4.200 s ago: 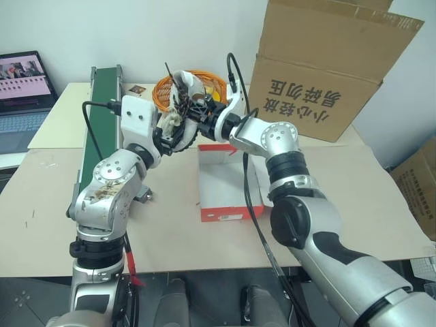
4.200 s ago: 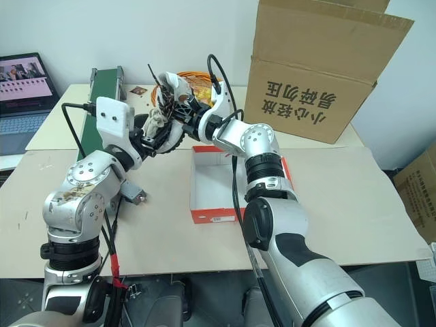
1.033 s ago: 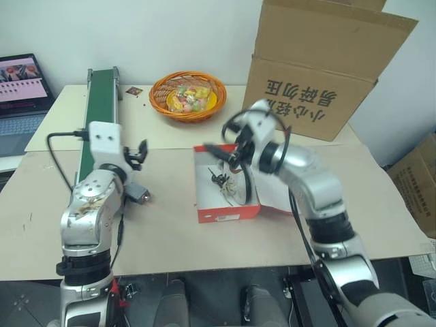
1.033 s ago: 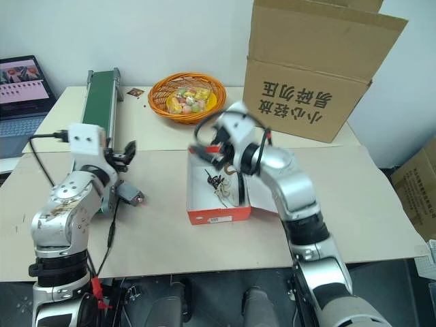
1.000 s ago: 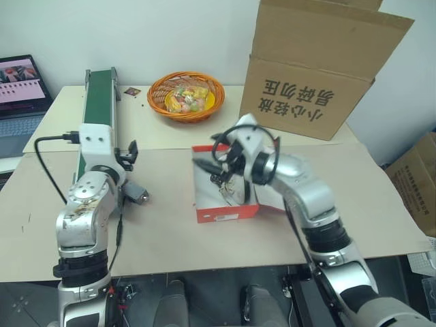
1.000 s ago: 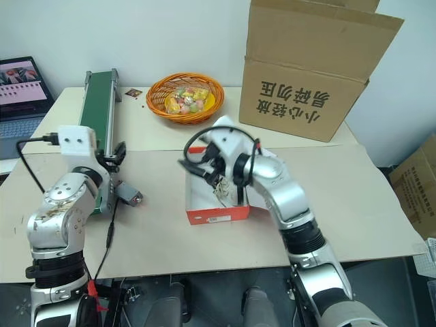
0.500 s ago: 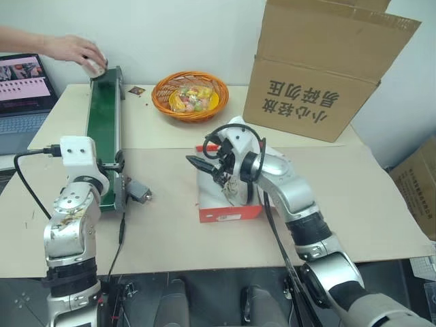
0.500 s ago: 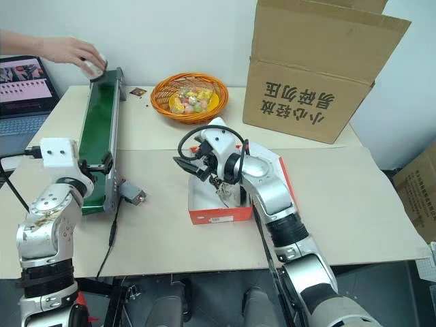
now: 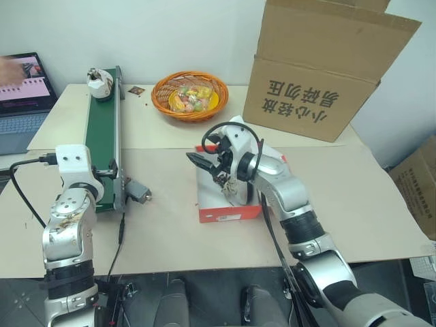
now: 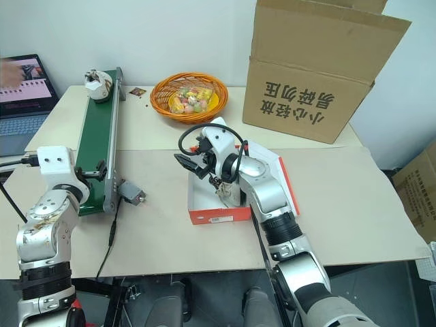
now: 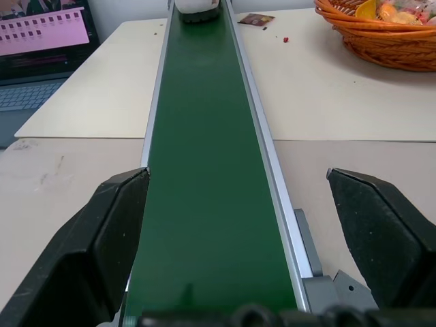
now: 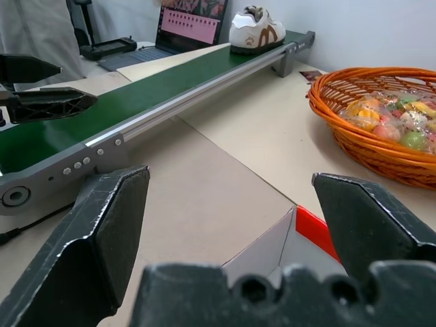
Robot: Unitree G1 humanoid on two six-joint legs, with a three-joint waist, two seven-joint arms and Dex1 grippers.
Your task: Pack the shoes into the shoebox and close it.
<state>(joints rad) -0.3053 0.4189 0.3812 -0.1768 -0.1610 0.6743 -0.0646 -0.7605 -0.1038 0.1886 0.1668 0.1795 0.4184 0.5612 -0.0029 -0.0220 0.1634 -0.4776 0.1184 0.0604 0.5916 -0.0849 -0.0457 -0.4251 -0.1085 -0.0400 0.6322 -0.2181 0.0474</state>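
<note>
Since a moment ago the hand has left a second shoe at the conveyor's far end (first sits in the shoebox); both left gripper and right gripper gape empty, so a mistimed grab could knock it off.

Shoebox: flat red-orange cardboard, white inside, small white label on front wall; lies open on the tan table, lid hinged back to the right side, leaning outward w/ white inner face up. One shoe inside the box: white w/ dark laces, toward the middle-right of the tray; exact pose can't tell, partly hidden. Other shoe: small white sneaker w/ brown trim, upright on its sole at the far end of the green belt, well apart from the box, across the table to the box's left and behind it.
</note>
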